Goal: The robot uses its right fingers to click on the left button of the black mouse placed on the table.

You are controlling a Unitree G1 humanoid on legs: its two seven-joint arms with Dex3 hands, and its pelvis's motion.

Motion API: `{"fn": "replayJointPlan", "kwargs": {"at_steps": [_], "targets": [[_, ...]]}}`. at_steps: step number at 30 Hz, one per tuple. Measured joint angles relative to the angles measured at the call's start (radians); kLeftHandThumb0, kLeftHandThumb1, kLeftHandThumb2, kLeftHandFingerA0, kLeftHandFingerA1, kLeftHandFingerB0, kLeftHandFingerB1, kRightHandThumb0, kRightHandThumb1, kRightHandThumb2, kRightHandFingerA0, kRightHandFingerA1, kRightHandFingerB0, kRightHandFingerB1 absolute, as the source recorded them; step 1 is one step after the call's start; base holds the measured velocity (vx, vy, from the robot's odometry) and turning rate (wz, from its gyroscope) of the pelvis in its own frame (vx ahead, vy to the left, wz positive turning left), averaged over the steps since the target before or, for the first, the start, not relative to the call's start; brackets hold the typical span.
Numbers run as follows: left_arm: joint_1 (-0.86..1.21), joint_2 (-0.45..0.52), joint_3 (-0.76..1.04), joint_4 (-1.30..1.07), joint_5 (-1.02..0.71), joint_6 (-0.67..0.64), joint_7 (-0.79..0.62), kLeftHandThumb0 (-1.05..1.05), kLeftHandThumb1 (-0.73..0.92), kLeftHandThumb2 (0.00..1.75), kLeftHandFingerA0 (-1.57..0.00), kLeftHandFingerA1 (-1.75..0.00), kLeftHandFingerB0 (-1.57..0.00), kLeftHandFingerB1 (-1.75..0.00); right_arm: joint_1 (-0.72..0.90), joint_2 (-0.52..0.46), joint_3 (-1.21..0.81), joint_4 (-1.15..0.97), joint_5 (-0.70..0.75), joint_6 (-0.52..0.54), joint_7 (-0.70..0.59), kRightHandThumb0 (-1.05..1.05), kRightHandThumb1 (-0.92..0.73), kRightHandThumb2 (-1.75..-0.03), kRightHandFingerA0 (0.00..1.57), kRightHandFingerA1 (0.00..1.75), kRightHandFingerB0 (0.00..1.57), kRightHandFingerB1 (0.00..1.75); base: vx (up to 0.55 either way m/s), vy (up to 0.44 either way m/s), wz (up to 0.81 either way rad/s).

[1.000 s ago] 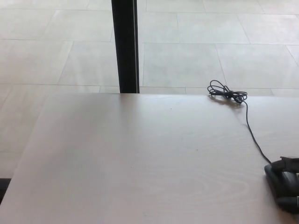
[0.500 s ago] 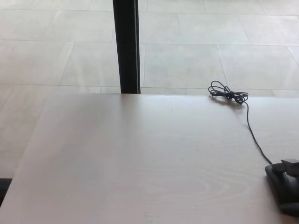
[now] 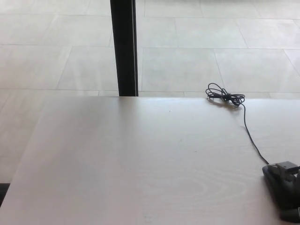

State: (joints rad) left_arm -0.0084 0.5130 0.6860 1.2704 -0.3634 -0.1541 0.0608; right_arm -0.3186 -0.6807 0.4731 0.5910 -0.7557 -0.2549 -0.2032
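Observation:
The black mouse (image 3: 272, 180) lies on the pale wooden table (image 3: 140, 159) at the lower right, cut off by the picture's edge. My right hand (image 3: 292, 188) is a dark mass resting over the mouse's right side; black on black, the two are hard to separate. Only a small part of that hand shows, and its state is not readable. The mouse's thin cable (image 3: 251, 136) runs up the table to a coiled bundle (image 3: 225, 96) near the far edge. My left hand is out of the picture.
A black vertical post (image 3: 123, 47) stands behind the table's far edge, left of centre. Pale tiled floor lies beyond the table and to its left. A dark object (image 3: 2, 190) shows at the lower left corner.
The whole picture has shifted slightly, so the camera moved. About as much of my right hand shows over the mouse as a second ago; it has come down a little.

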Motion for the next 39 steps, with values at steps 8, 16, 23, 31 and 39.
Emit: {"fn": "replayJointPlan", "kwargs": {"at_steps": [8,16,23,31,39], "targets": [[-0.002,0.003,0.001,0.0,-0.002,0.0,0.0,-0.61,0.56,0.57,-0.92,-0.85,-0.64,-0.56,-0.002,0.0,0.007,0.015,0.01,0.004,0.0,-0.66,-0.79,-0.64,0.27,0.43,0.48,0.38,0.0,0.0,0.0],[-0.002,0.003,0.005,0.0,-0.005,0.0,-0.001,-0.57,0.56,0.57,-0.87,-0.81,-0.62,-0.54,0.004,0.0,-0.001,0.009,0.025,0.003,0.002,-0.68,-0.79,-0.64,0.3,0.45,0.51,0.39,0.0,0.0,0.0],[-0.002,0.003,0.007,0.0,-0.007,0.0,-0.001,-0.58,0.57,0.57,-0.88,-0.77,-0.59,-0.52,0.009,-0.01,-0.062,-0.065,0.068,-0.002,0.064,-0.62,-0.77,-0.63,0.36,0.46,0.52,0.42,0.0,0.0,0.0],[-0.002,0.003,0.007,0.0,-0.008,0.0,-0.001,-0.63,0.57,0.57,-0.87,-0.73,-0.63,-0.53,-0.058,-0.013,-0.212,-0.151,0.158,0.001,0.169,-0.59,-0.74,-0.63,0.51,0.42,0.54,0.41,0.0,0.0,0.0],[0.007,0.003,0.002,0.0,-0.006,0.0,-0.001,-0.62,0.55,0.57,-0.84,-0.69,-0.59,-0.53,-0.149,-0.028,-0.388,-0.219,0.256,0.023,0.238,-0.61,-0.75,-0.63,0.45,0.4,0.54,0.4,0.0,0.0,0.0]]}}
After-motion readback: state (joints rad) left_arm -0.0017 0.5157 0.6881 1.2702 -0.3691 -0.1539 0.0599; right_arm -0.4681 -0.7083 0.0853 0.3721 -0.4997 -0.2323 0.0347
